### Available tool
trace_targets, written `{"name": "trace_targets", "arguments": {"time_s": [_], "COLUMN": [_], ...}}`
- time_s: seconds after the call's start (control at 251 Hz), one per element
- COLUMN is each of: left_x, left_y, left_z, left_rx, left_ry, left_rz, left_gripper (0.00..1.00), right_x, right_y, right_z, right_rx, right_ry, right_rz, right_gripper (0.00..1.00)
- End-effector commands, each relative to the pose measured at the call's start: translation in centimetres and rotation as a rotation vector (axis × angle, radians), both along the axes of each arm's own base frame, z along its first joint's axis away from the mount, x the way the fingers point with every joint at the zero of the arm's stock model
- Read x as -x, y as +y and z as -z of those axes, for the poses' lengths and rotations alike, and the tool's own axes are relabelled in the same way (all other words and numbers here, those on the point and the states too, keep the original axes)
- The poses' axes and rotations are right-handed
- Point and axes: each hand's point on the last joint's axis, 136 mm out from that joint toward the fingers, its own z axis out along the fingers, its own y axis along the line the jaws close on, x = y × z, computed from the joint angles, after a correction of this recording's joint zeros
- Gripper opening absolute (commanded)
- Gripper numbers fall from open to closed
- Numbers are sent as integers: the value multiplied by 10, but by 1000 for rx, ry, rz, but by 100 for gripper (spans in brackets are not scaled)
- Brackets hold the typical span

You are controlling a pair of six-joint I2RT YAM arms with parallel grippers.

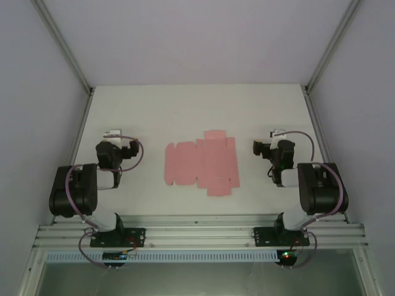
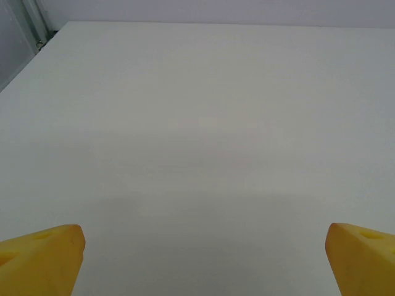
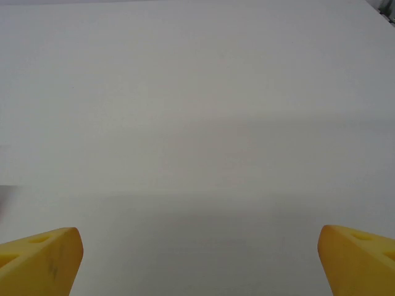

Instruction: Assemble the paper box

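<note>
Top external: paper box is a flat die-cut sheet with no fold made, lying mid-worktop. Thin pink card, matte, with faint creases between the panels. Tabs stick out at 12 and 6 o'clock on its right half, and there are notched flaps at the 9 o'clock end. Left fingers sit at 9 o'clock of the sheet and right fingers at 3 o'clock, both well apart from it. Reads as a symmetric parked pose, one arm per side so each can work its own end of the card. Black arm housings, purple cables looped off each wrist. Worktop is plain white, smooth and low-glare.

Left wrist: left fingers spread wide, nothing between them. Yellow wedge-shaped tips, look like moulded plastic. White worktop runs ahead to 12 o'clock, enclosure frame at 11.

Right wrist: right fingers also spread wide, gripping nothing. Same yellow wedges, faint scuffs on the left one. White worktop ahead.

My read: task is at zero. Flat thin card offers no edge to pinch, so the first lift looks fiddly, and the sheet will likely slide on that smooth top.
</note>
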Motion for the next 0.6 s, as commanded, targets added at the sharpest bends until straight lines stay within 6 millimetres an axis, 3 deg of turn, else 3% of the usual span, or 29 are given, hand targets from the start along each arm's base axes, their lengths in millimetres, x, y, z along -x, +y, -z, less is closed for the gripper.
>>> {"name": "trace_targets", "arguments": {"time_s": [0.0,0.595], "left_x": [-3,-3], "left_y": [-3,-4], "left_z": [-4,-4], "left_rx": [-12,-13], "left_ry": [-10,-10], "left_rz": [13,13], "left_gripper": [99,100], "right_x": [-4,-3], "right_y": [-2,-3], "right_z": [-5,-6], "right_rx": [-2,-23], "right_ry": [-15,-20], "right_rz": [9,-2], "right_gripper": [100,100]}}
